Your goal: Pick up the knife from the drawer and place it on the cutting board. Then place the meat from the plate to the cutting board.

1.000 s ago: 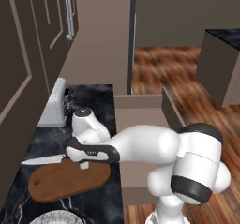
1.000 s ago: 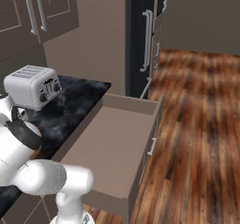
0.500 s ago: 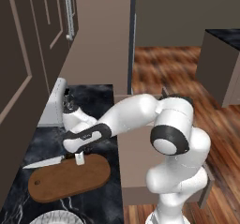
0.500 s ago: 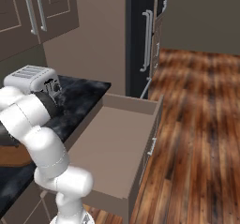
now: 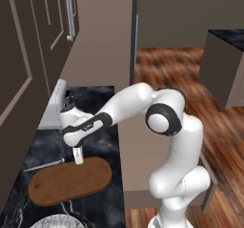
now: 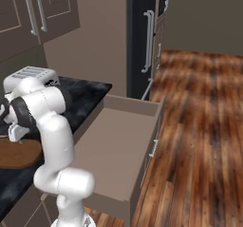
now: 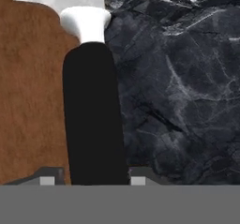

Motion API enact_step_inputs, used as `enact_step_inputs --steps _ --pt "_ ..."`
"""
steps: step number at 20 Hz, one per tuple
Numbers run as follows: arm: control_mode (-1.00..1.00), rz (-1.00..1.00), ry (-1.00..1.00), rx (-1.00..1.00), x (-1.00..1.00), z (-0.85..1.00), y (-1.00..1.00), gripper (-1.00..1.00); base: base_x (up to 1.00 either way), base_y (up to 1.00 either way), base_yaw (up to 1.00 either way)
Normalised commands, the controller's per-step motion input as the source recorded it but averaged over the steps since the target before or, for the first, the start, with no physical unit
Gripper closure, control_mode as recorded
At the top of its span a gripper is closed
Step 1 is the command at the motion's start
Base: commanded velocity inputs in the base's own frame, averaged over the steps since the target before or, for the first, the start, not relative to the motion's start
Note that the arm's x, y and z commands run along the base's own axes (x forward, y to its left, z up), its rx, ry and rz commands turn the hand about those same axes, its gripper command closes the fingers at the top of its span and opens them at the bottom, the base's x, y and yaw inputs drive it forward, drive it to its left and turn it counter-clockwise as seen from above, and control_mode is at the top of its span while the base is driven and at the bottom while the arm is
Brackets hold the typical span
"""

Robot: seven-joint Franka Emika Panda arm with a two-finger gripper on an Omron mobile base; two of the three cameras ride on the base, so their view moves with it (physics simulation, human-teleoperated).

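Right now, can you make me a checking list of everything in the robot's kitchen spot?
Surface: black marble counter.
Job's things: knife with its black handle along the edge of the cutting board, blade out over the counter; drawer pulled open, bare inside; plate rim near the board.
Clutter: toaster at the counter's back.
Claw: claw around the knife's handle; gripping or letting go, cannot tell.
Cables: nothing seen.
Surroundings: brown cabinets, wooden floor.
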Motion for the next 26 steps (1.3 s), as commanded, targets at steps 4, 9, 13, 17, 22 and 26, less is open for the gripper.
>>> enact_step_inputs --steps 4,9,13,17,22,26 --pt "-1.0 0.0 0.01 0.0 -0.18 -0.14 0.0 1.0 0.0 0.0 0.0" --pt "-1.0 0.0 -0.13 0.02 -0.53 0.06 0.0 1.0 0.0 0.0 0.0" --pt "-1.0 0.0 -0.01 0.0 -0.01 0.0 0.0 1.0 0.0 0.0 0.0" --pt "-1.0 0.0 -0.09 0.07 -0.01 0.39 -0.02 1.0 0.0 0.0 0.0" --pt "-1.0 0.0 -0.15 0.04 -0.13 0.33 -0.03 1.0 0.0 0.0 0.0" --pt "-1.0 0.0 -0.11 0.0 -0.24 0.02 -0.05 1.0 0.0 0.0 0.0"
